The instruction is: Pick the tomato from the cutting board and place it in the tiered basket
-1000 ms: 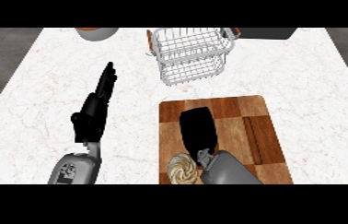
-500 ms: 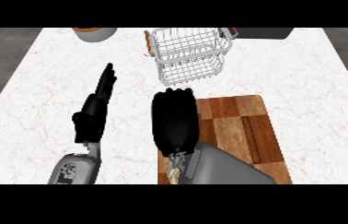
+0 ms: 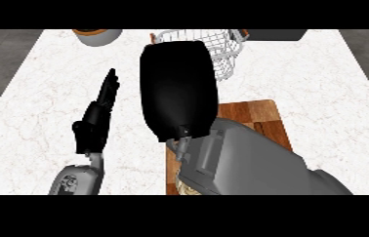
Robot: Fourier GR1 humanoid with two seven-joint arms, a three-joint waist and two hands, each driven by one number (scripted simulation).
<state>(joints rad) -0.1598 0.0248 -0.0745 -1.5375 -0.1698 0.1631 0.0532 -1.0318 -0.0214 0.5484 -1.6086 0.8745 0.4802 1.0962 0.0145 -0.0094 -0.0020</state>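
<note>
Your right robot hand (image 3: 178,92) fills the middle, back toward you, over the cutting board (image 3: 256,115); you cannot tell its grip, and the tomato is mostly hidden. Your left robot hand (image 3: 97,114) rests open on the tabletop (image 3: 51,85). Beyond, the tiered basket (image 3: 220,48) shows nothing inside.

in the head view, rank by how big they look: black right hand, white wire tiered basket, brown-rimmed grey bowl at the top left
1. Black right hand, largest, though nearness to the camera inflates it.
2. White wire tiered basket, partly hidden behind the hand.
3. Brown-rimmed grey bowl, smallest, cut off at the top.
</note>
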